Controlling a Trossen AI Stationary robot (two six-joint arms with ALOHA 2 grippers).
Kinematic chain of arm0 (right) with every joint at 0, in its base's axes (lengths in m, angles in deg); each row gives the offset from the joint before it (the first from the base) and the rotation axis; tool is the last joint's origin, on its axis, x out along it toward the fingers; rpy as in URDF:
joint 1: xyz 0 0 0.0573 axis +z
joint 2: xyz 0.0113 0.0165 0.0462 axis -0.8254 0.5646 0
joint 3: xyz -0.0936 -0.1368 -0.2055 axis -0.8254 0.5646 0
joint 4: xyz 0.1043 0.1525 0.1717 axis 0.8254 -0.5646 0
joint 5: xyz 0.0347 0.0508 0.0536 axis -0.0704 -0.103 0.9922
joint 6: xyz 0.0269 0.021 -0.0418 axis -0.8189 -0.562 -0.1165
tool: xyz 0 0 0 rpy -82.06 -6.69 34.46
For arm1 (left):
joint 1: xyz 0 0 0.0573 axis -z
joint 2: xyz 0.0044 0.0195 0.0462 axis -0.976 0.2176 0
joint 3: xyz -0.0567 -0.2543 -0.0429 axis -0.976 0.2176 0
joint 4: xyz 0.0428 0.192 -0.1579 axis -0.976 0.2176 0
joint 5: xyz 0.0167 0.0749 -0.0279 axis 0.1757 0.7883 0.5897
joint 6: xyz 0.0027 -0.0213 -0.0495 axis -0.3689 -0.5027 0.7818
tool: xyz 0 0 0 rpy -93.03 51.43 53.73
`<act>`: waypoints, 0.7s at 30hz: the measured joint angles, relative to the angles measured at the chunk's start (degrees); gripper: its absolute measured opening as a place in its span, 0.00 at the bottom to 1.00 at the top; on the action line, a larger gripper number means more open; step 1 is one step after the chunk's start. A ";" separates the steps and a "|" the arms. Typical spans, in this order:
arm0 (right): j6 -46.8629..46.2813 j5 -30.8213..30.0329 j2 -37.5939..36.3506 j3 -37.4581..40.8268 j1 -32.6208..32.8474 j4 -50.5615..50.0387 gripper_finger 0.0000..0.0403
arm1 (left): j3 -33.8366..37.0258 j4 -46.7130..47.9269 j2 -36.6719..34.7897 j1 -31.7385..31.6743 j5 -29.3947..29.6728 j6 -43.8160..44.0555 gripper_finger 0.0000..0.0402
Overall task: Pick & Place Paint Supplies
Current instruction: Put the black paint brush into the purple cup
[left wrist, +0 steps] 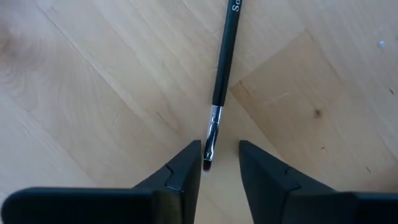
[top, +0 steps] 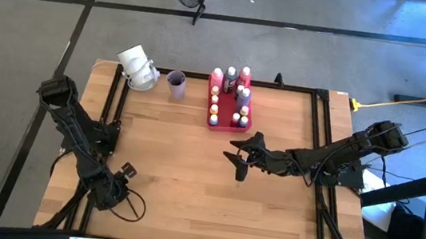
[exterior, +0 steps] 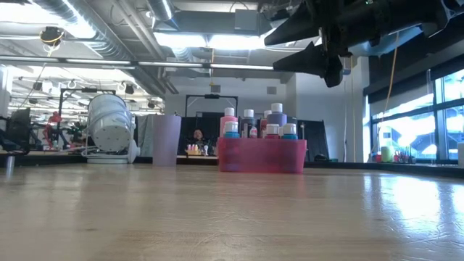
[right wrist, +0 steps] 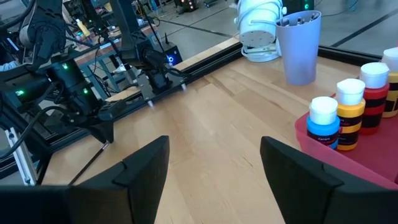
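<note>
Paintbrush [left wrist: 222,68] lies flat on the bench [left wrist: 93,81] at the near-left corner, its tip end between the left gripper's [left wrist: 219,163] fingers; jaws narrowed around the ferrule, but firm contact not clear, so grip unconfirmed. Judgement: pinching so near the tip risks the brush swinging on lift; better to close fully, check it is seated, then lift straight and slow. Right gripper [top: 242,161] hangs above bench centre, just in front of the tray, fingers spread wide, nothing in them. Pink-red tray [top: 246,126] at the far middle holds many capped paint bottles [top: 231,77], upright, packed in rows: blue, orange, red seen. Lilac cup [top: 176,84] stands left of the tray; contents hard to tell. White tipped container [top: 138,66] lies beside the cup.
</note>
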 joint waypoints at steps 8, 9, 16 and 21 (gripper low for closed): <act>0.00 0.01 0.00 0.00 0.00 0.04 0.64 | 0.06 0.02 0.00 0.00 -0.04 0.87 0.20; 0.00 0.01 0.00 0.00 0.00 0.04 0.64 | 0.07 0.03 0.00 0.00 -0.02 0.89 0.19; 0.00 0.01 0.00 0.00 0.00 0.07 0.64 | 0.09 0.13 0.00 0.00 0.00 0.98 0.09; 0.00 -0.01 0.00 0.00 0.00 0.08 0.64 | 0.09 0.34 -0.02 0.00 0.13 0.59 0.01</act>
